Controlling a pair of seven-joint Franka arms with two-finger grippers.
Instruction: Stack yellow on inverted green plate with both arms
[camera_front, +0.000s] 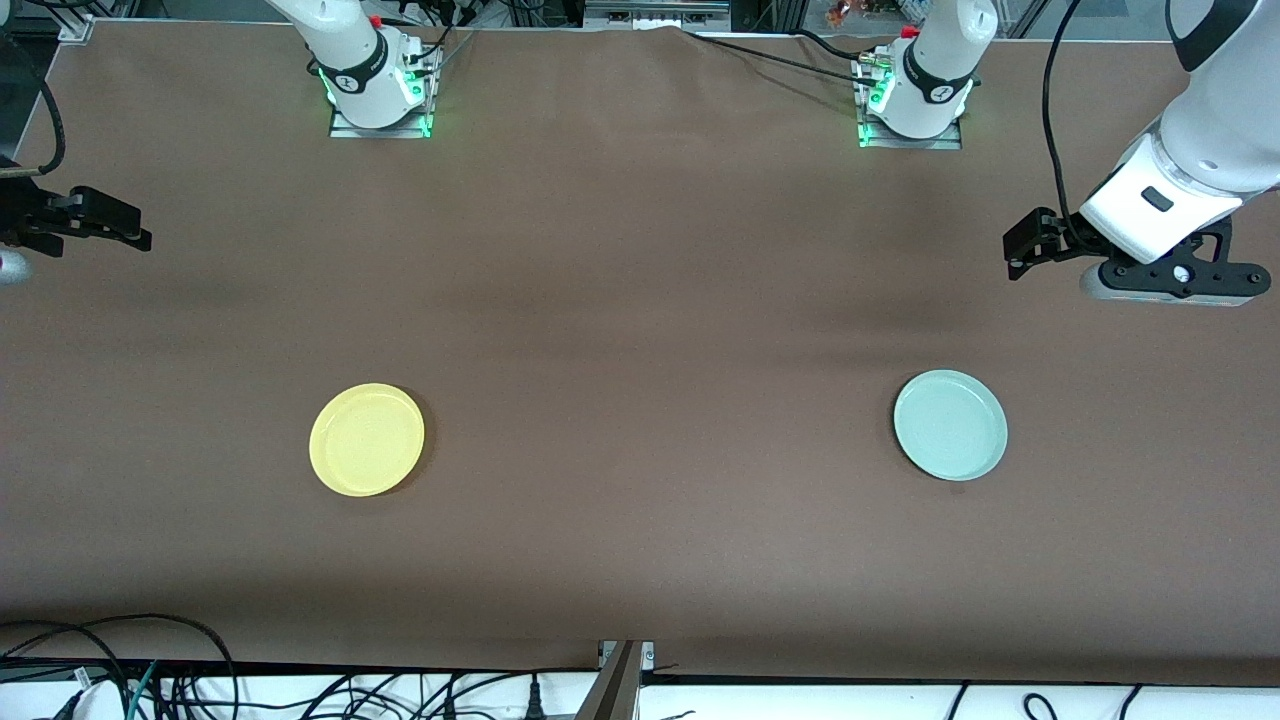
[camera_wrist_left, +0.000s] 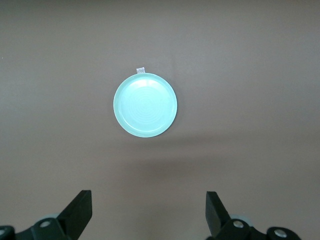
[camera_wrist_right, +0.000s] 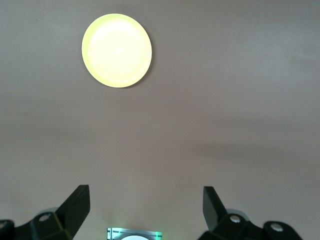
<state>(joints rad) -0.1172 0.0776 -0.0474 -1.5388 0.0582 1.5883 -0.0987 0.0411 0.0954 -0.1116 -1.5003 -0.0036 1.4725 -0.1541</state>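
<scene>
The yellow plate (camera_front: 366, 439) lies flat on the brown table toward the right arm's end, open side up; it also shows in the right wrist view (camera_wrist_right: 116, 50). The green plate (camera_front: 950, 424) lies flat toward the left arm's end, bottom side up, and shows in the left wrist view (camera_wrist_left: 145, 104). My left gripper (camera_front: 1022, 250) hangs open and empty high over the table at its end, well apart from the green plate; its jaws stand wide (camera_wrist_left: 149, 210). My right gripper (camera_front: 130, 232) (camera_wrist_right: 146, 207) hangs open and empty high over its end, apart from the yellow plate.
The two arm bases (camera_front: 380, 95) (camera_front: 912, 105) stand along the table's edge farthest from the front camera. Cables (camera_front: 150, 680) lie off the table's near edge. A small white tag (camera_wrist_left: 141, 69) sticks out at the green plate's rim.
</scene>
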